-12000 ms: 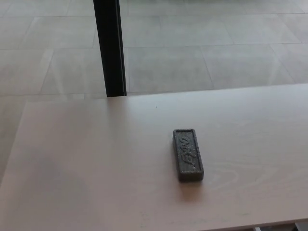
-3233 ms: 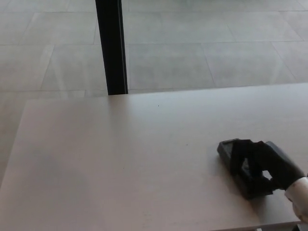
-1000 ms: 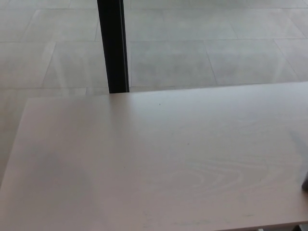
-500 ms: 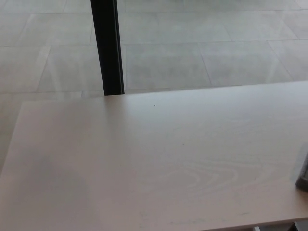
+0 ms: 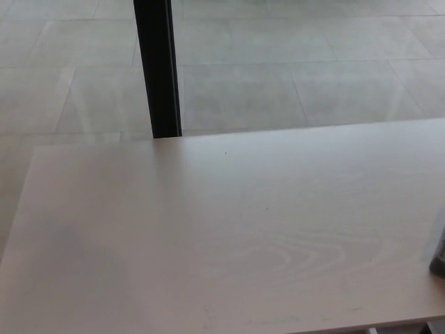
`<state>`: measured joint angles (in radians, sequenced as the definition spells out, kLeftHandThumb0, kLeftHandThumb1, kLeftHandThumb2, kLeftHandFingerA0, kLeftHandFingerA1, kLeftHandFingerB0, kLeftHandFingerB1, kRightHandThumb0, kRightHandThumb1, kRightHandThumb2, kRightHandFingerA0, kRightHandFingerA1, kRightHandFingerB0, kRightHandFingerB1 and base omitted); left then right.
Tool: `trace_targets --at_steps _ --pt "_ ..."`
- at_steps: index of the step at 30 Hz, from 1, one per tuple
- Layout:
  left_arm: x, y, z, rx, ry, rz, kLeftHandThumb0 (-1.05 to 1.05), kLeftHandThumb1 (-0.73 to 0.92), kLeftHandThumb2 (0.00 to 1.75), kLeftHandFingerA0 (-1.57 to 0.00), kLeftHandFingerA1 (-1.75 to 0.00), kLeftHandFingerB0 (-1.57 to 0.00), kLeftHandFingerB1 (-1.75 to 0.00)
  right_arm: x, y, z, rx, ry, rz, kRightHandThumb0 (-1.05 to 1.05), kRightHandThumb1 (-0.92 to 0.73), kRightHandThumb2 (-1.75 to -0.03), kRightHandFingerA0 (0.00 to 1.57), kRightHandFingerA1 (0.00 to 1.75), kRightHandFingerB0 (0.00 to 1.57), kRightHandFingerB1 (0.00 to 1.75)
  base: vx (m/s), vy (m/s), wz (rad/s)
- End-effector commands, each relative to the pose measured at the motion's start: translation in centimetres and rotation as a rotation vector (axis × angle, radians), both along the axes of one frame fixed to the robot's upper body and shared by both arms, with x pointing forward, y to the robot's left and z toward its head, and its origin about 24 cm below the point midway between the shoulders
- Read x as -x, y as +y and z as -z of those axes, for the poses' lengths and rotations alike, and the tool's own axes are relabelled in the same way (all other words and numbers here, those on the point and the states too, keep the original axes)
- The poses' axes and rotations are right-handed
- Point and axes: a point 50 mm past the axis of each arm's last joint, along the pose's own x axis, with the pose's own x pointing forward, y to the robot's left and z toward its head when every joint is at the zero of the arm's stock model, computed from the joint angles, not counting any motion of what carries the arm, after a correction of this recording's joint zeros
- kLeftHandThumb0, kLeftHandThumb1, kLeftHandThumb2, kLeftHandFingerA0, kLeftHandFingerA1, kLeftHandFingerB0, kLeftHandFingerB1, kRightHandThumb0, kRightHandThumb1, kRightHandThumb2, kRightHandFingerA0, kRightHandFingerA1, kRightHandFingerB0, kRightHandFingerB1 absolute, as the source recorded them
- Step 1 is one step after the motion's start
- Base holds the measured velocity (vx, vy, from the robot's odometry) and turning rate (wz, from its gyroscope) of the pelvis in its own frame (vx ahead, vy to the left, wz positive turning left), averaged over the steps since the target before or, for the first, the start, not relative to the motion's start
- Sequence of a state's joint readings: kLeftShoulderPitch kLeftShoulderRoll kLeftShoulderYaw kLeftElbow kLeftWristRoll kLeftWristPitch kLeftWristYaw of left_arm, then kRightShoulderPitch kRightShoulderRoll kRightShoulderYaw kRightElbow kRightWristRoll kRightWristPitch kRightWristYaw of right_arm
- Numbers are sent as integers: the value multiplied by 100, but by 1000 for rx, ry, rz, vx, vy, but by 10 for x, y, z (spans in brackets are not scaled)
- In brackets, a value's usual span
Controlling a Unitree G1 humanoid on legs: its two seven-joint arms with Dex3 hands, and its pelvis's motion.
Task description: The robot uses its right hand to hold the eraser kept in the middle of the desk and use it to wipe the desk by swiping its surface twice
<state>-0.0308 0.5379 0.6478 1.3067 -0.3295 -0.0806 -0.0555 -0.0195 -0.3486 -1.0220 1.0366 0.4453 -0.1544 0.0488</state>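
A pale wooden desk (image 5: pixel 208 229) fills the lower part of the head view. Only a dark sliver of the eraser (image 5: pixel 439 259) shows at the right edge of the picture, resting on the desk; most of it is cut off by the frame. Neither of my hands shows anywhere in the view.
A black vertical post (image 5: pixel 158 69) stands behind the desk's far edge at the upper left. Grey floor tiles (image 5: pixel 299 76) lie beyond the desk. The desk's front edge runs along the bottom right.
The dark sliver at the right edge stays put; the whole picture has shifted only slightly since half a second ago. No hand has come into view.
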Motion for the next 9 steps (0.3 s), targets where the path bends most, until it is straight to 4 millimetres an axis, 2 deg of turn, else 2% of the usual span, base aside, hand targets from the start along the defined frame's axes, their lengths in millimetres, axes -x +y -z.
trace_targets --at_steps 1,2,9 --pt "1 1 -1 -7 -21 -14 -66 90 66 -74 -60 -60 -52 1 3 2 -18 -32 21 -46 -75 -62 43 41 19 29 0 0 0" --pt "2 1 0 -2 -19 -21 -66 91 66 -73 -58 -60 -52 -1 5 3 -13 -35 0 -52 -64 -82 34 48 13 38 0 0 0" --pt "5 0 0 -8 -6 -8 -67 90 67 -74 -59 -61 -52 -4 8 3 5 -22 -75 -53 -64 -81 33 48 17 40 0 0 0"
